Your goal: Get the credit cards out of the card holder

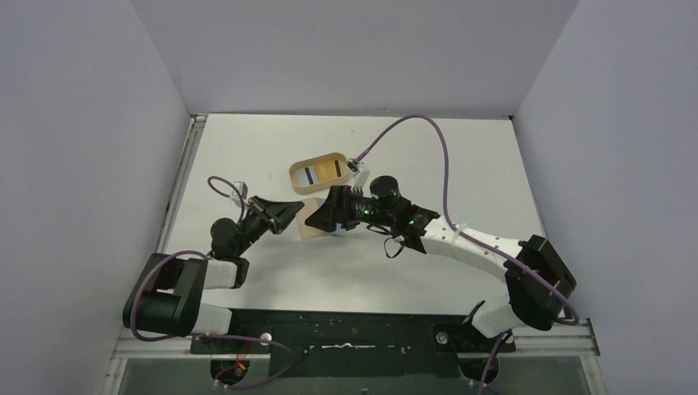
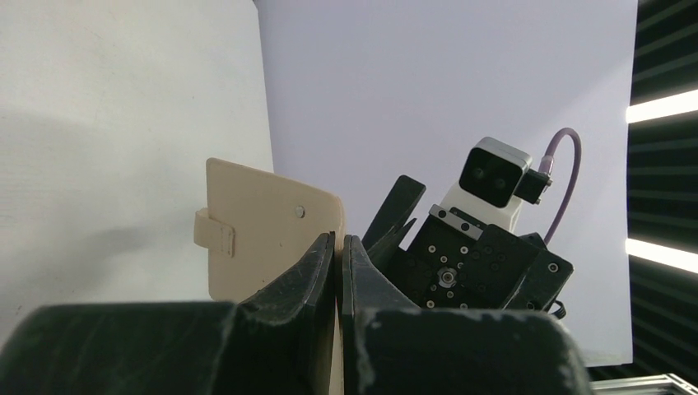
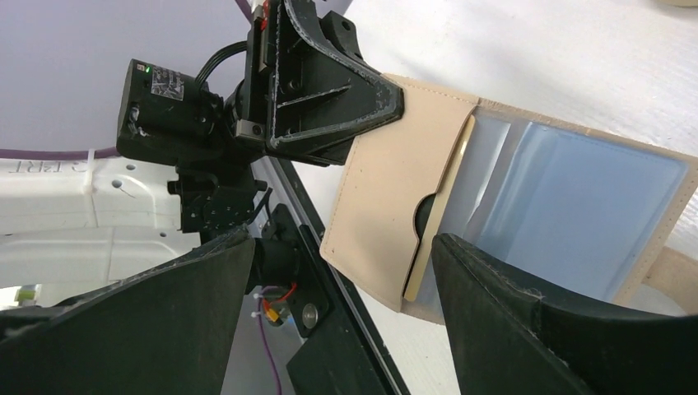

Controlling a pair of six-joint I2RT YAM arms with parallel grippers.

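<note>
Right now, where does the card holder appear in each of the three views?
Top external: card holder at the centre, just under the tray.
Left wrist: left of centre, upright, tab on its left edge.
Right wrist: centre to right, spread open.
Shared landmark: the left gripper shut on its edge.

The card holder (image 3: 387, 189) is plain beige. The blue card (image 3: 576, 214) showing in it is a plain light shade. The tray (image 1: 306, 189) is tan and carries a striped card (image 1: 307, 175) in grey, white and black, and an orange-yellow card (image 1: 331, 170). The table (image 1: 461, 164) is white, the cable (image 1: 411, 117) purple, and the right arm (image 1: 486, 245) white with black joints.
</note>
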